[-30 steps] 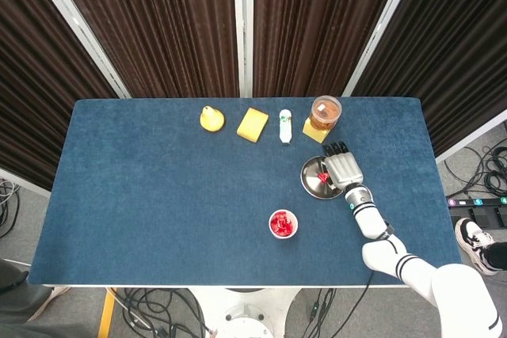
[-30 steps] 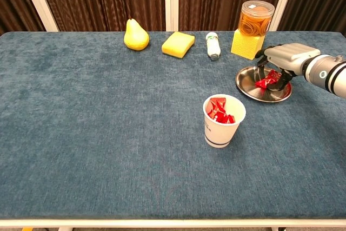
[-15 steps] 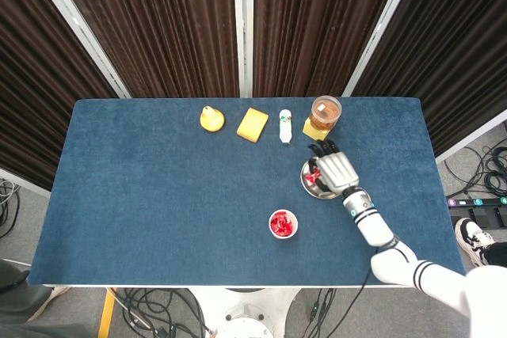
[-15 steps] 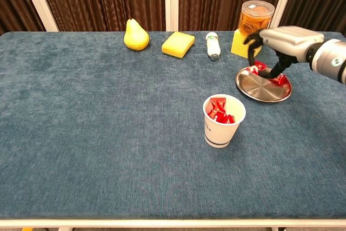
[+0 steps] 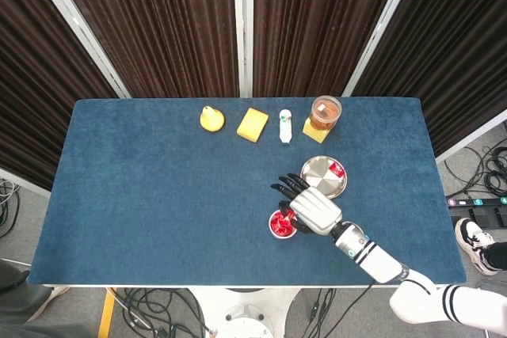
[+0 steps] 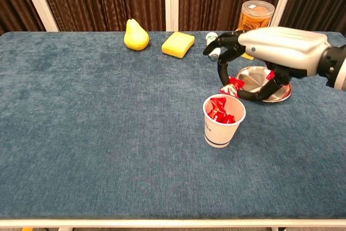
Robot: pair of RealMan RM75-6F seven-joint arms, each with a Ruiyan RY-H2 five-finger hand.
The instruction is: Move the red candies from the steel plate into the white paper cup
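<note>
My right hand (image 6: pixel 273 50) hovers over the white paper cup (image 6: pixel 223 127), pinching a red candy (image 6: pixel 233 84) just above the cup's rim. Several red candies lie inside the cup. In the head view the same hand (image 5: pixel 314 210) covers the right side of the cup (image 5: pixel 280 225). The steel plate (image 5: pixel 318 174) sits behind it and holds one red candy (image 5: pixel 336 169) at its right edge. In the chest view the plate (image 6: pixel 252 75) is partly hidden by the fingers. My left hand does not show in either view.
Along the far edge stand a yellow pear (image 5: pixel 211 119), a yellow sponge (image 5: pixel 253 124), a small white bottle (image 5: pixel 285 126) lying down, and a clear jar (image 5: pixel 325 112) on a yellow block. Blue cloth covers the table (image 5: pixel 158 195).
My right hand lifted a red candy off the steel plate and carried it forward and left to above the paper cup. One candy stays on the plate.
</note>
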